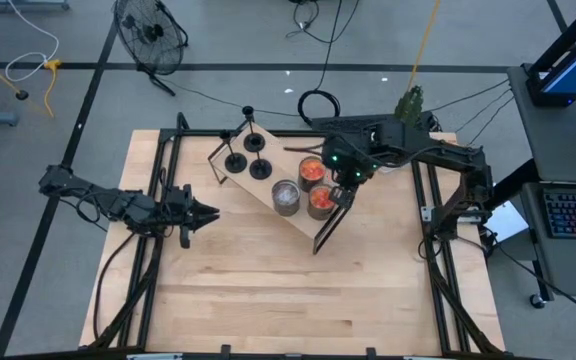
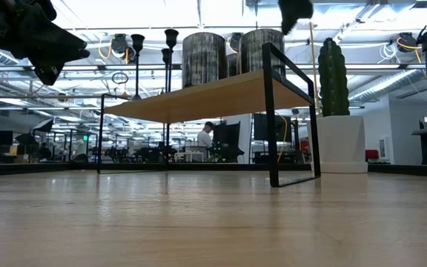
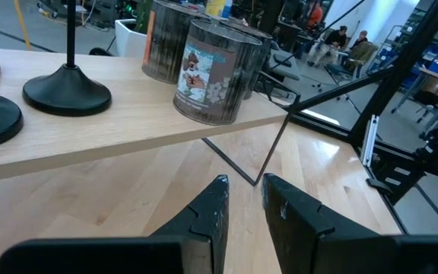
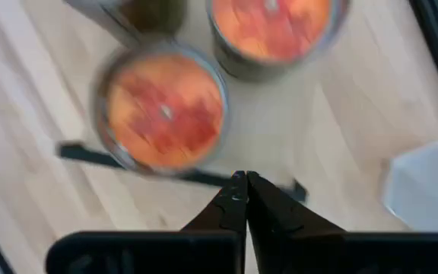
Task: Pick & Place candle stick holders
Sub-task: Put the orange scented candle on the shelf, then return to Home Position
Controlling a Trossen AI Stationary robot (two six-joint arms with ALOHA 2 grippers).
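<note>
Holders (image 1: 247, 160): 3 black, disc base + thin stem, all upright on the far-left end of the shelf (image 1: 268, 180). Two bases sit side by side, the third (image 1: 254, 142) just behind, nearer the far edge. Left wrist view: bases (image 3: 67, 93) flat on the wood top, none held. Low view: stems (image 2: 170, 38) stand above the shelf top.

Shelf: light wood top on a black wire frame, standing askew on the counter (image 1: 288, 290), far-centre.

Cans (image 1: 286, 196): 3 on the shelf's right half, well apart from the holders. One grey, two w/ orange-red tops (image 1: 311, 172). Right wrist view: both orange tops directly below cam, blurred.

R gripper (image 1: 344, 193): over the shelf's right end, above/just beside the orange cans. Fingers (image 4: 238, 199) pressed together, nothing between them.

L gripper (image 1: 206, 212): above the counter, left of the shelf, tips toward it. Fingers (image 3: 213, 213) a narrow gap apart, holding nothing.

Plant (image 2: 333, 78) in a white pot at the far-right counter edge.
</note>
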